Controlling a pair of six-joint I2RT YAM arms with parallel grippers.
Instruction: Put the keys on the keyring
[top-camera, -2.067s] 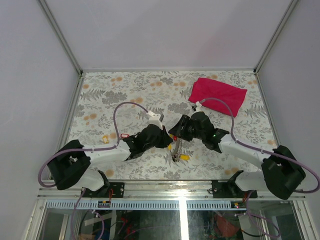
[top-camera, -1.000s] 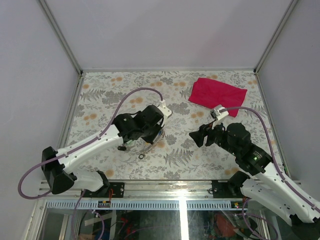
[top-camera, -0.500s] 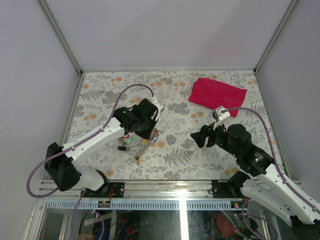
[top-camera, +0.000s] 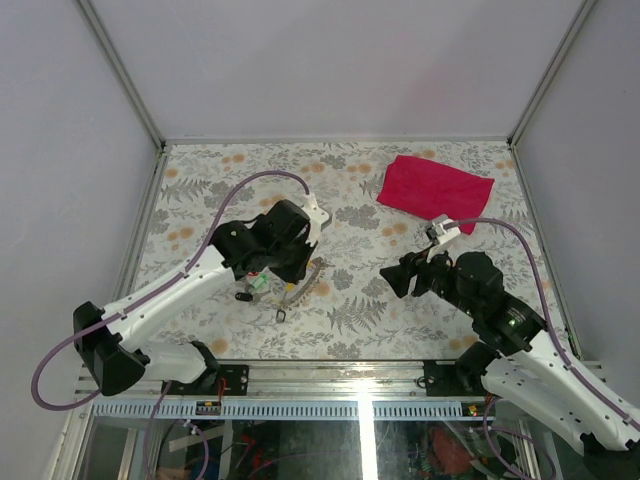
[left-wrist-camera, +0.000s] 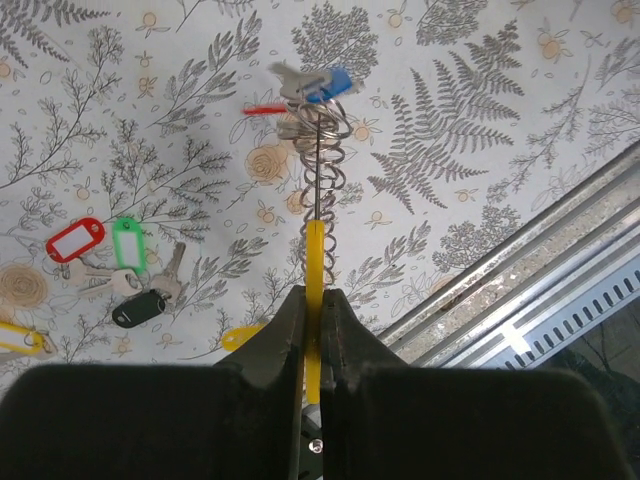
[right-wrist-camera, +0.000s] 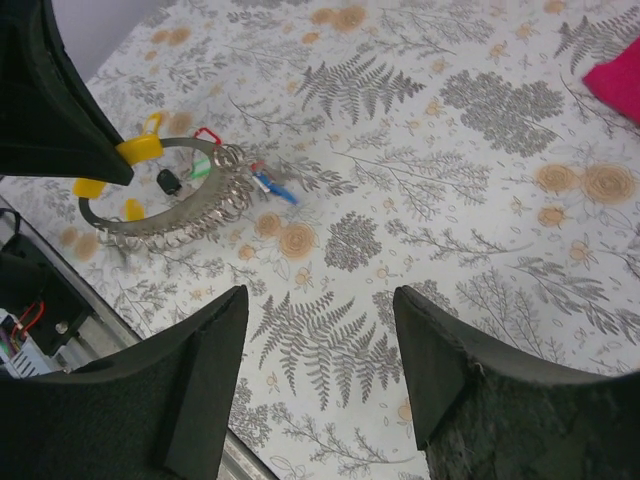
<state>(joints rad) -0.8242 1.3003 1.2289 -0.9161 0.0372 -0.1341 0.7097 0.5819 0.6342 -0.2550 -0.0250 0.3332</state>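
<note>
Well, left gripper (left-wrist-camera: 314, 300) pinched tight on the yellow tag (left-wrist-camera: 315, 245) of the keyring (left-wrist-camera: 322, 165), keys (left-wrist-camera: 127, 245) with red, green and black tags lying nearby on the flowered table (left-wrist-camera: 480, 120), right gripper (right-wrist-camera: 320, 300) spread wide, holding nothing, well apart.

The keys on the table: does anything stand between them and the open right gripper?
Yes. The left gripper, shut on the keyring, holds it between the right gripper and the keys. In the right wrist view the keyring lies across the direct line to them.
</note>
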